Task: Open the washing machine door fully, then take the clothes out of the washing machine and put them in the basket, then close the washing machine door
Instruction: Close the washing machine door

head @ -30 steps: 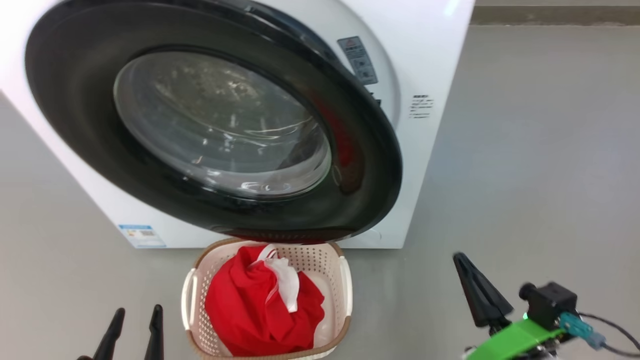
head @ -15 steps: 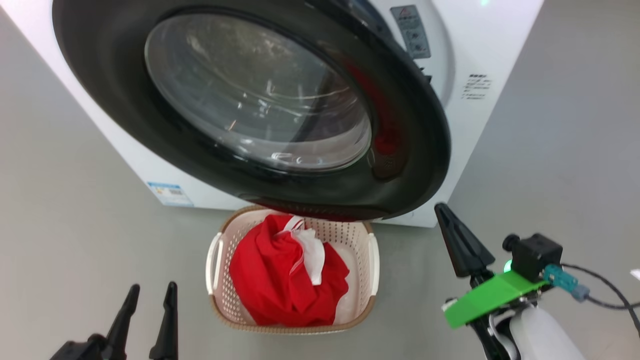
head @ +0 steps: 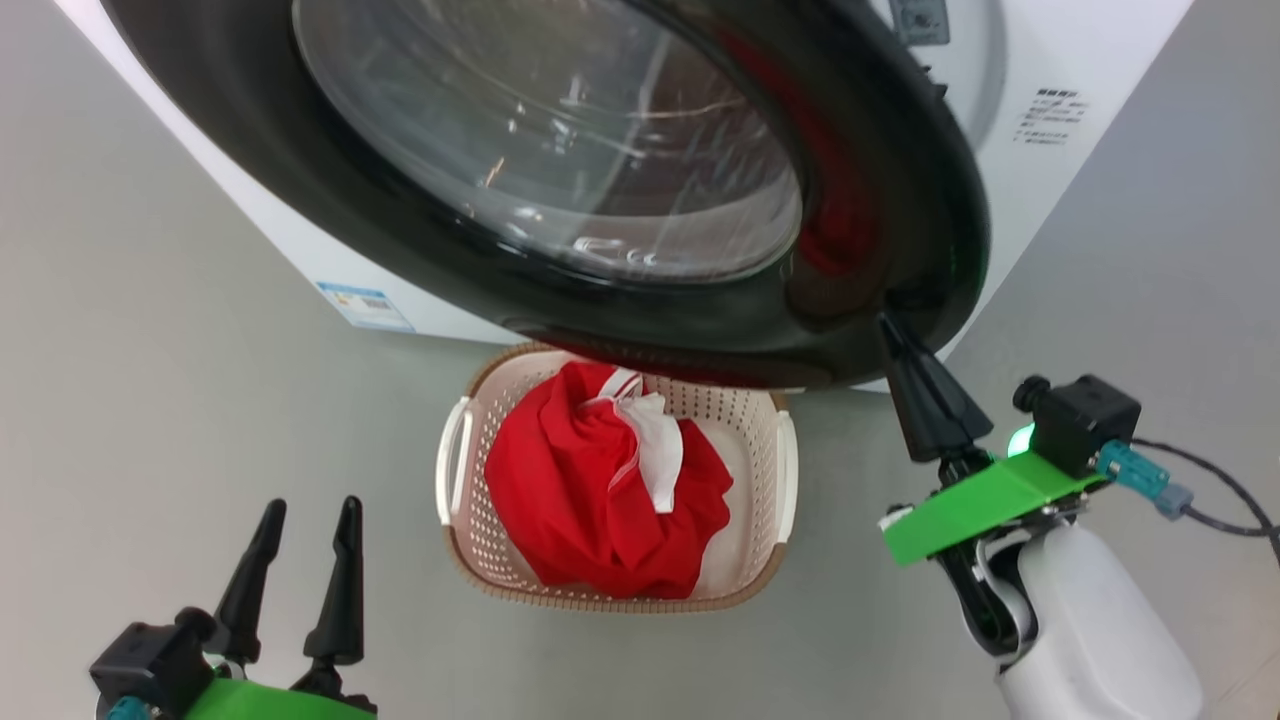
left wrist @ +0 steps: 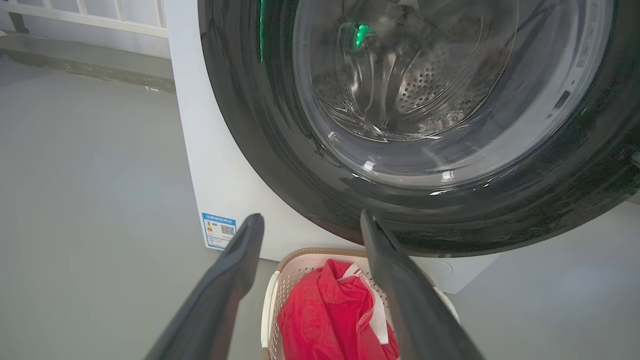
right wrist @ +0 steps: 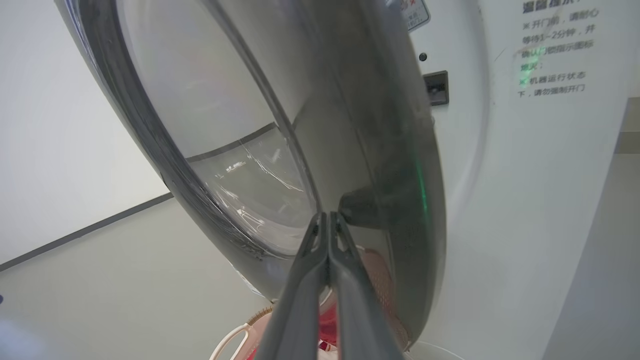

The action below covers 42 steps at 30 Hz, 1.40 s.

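Note:
The washing machine door (head: 420,240) with its black rim and clear glass bowl hangs partly ajar over the white washing machine (head: 1060,60). Below it, on the floor, the cream basket (head: 470,540) holds the red clothes (head: 590,500) with white trim. My right gripper (head: 885,325) is shut, fingers pressed together, and its tip meets the door's lower right rim (right wrist: 380,210); the right wrist view shows the tip (right wrist: 327,216) at the rim. My left gripper (head: 308,510) stands open at the lower left, apart from the basket, nothing between its fingers (left wrist: 235,260).
Grey floor (head: 150,350) spreads to the left and right of the machine. A blue label (head: 365,305) sits low on the machine's front. Through the door glass the steel drum (left wrist: 400,85) shows. A black cable (head: 1220,500) trails from the right wrist.
The head camera has tilted and moved closer, shifting the whole picture. My right gripper has moved sideways to the door's lower right rim. The left gripper shows further into view.

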Motion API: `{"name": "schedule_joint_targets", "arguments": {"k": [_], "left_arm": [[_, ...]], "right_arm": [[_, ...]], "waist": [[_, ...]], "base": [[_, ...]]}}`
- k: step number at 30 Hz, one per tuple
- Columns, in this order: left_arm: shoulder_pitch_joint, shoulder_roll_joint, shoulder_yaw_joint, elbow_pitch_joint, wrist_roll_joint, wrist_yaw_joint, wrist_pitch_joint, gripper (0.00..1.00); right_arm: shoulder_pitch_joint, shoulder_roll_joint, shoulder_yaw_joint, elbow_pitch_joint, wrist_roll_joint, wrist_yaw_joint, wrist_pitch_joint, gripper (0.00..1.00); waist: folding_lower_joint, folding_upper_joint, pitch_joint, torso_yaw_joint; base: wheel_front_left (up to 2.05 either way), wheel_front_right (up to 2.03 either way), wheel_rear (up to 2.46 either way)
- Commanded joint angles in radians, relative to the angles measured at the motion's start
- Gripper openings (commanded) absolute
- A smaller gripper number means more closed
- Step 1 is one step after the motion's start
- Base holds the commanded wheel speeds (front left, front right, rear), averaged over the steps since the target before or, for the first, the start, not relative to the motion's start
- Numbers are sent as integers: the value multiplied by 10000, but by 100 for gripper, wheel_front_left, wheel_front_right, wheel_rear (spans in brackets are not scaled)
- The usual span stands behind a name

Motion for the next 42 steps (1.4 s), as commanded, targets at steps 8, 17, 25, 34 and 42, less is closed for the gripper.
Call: {"name": "schedule_joint_targets", "arguments": {"k": [8, 17, 25, 34, 42], "left_arm": [[-666, 293, 283, -296, -235, -29, -122, 100], [-1213, 354, 97, -449, -362, -29, -122, 100], [-1589, 383, 71, -558, -479, -29, -122, 100], [-1539, 390, 87, -386, -448, -29, -122, 100], [-1264, 471, 68, -262, -348, -29, -122, 100]], "right_arm": [[-990, 289, -436, -318, -240, 16, -48, 0], [-2085, 392, -1189, -539, -444, 16, -48, 0], [-2750, 425, -1701, -801, -592, 16, -48, 0], [-2302, 448, -1397, -660, -598, 16, -48, 0], [-1452, 454, -1063, -426, -526, 16, -48, 100]], "waist": [[0, 0, 806, 124], [0, 0, 1666, 218], [0, 0, 2162, 276], [0, 0, 1791, 120], [0, 0, 1151, -77]], "base": [[0, 0, 0], [0, 0, 0], [0, 0, 0], [0, 0, 0], [0, 0, 0]]}}
